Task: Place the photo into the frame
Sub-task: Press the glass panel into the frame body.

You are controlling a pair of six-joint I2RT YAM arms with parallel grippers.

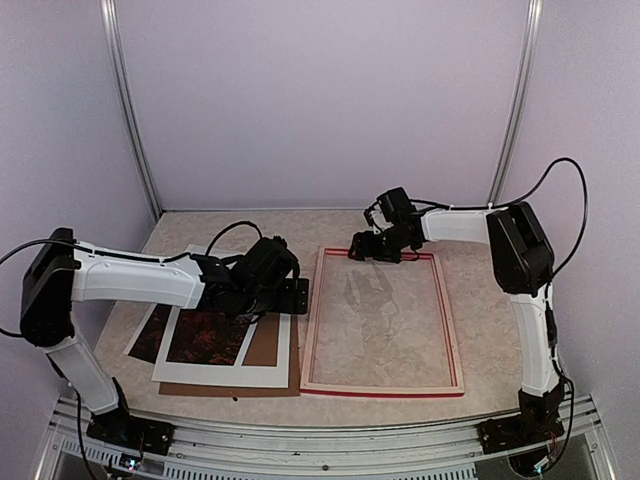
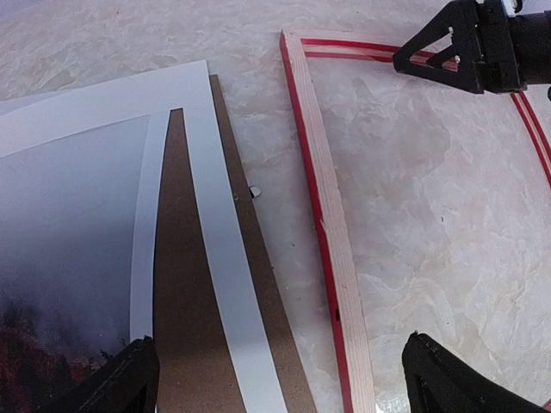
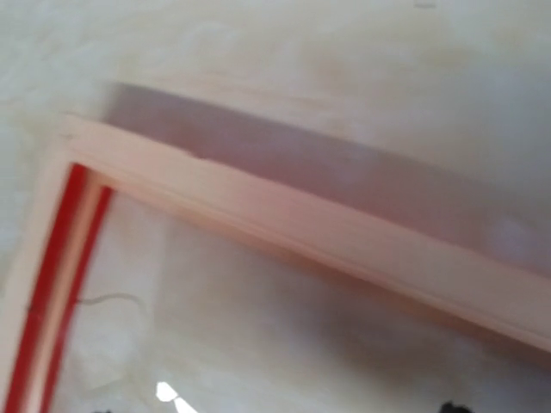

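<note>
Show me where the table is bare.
Free: the strip between the frame and the back wall, and the strip right of the frame. Crowded: the left, where mat board, photo and backing board lie stacked under the left arm.

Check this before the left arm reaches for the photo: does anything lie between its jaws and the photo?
Yes: the white mat board lies on top of the photo, which is bare mainly inside the mat's window.

Red-and-pale-wood frame, dark red foliage photo, white mat board, brown backing board, beige marbled table
</note>
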